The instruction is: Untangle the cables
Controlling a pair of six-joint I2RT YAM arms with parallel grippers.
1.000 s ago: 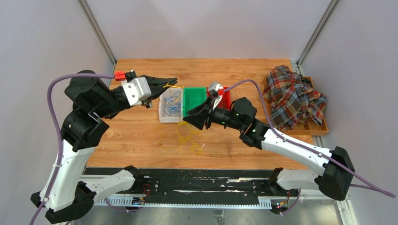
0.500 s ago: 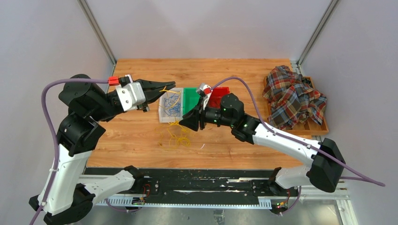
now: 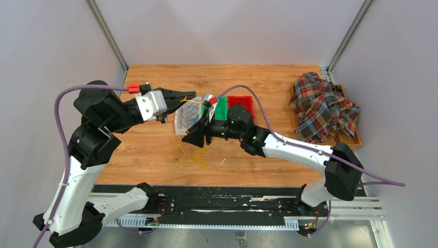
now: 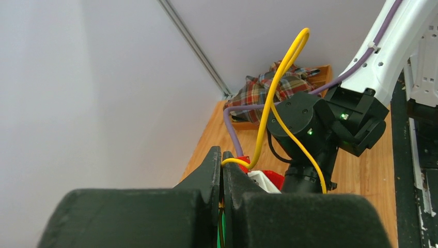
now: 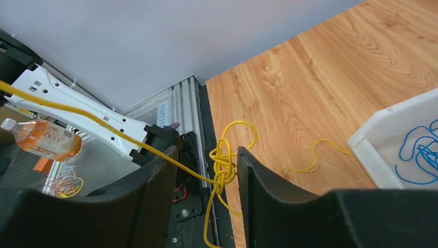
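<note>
My left gripper (image 3: 191,94) hangs above the white tray (image 3: 177,118), shut on a thin yellow cable (image 4: 274,88) that leaves its tips (image 4: 222,154) and loops upward. The strand hangs slack down to a knot of yellow cable (image 5: 223,166) that hangs between the fingers of my right gripper (image 5: 206,151), which is open just in front of the tray (image 5: 373,150). More yellow cable (image 3: 193,155) lies loose on the table under my right gripper (image 3: 195,138). Blue cables (image 3: 190,110) are coiled inside the tray, also in the right wrist view (image 5: 419,157).
A green bin (image 3: 222,108) and a red bin (image 3: 243,102) stand right of the white tray, partly under the right arm. A plaid cloth (image 3: 323,106) is heaped on a wooden tray (image 3: 352,140) at the far right. The black rail (image 3: 232,204) runs along the near edge.
My right arm has swung left across the bins to the white tray, and its jaws have widened around the yellow knot. The left gripper stays shut on the yellow cable, barely shifted.
</note>
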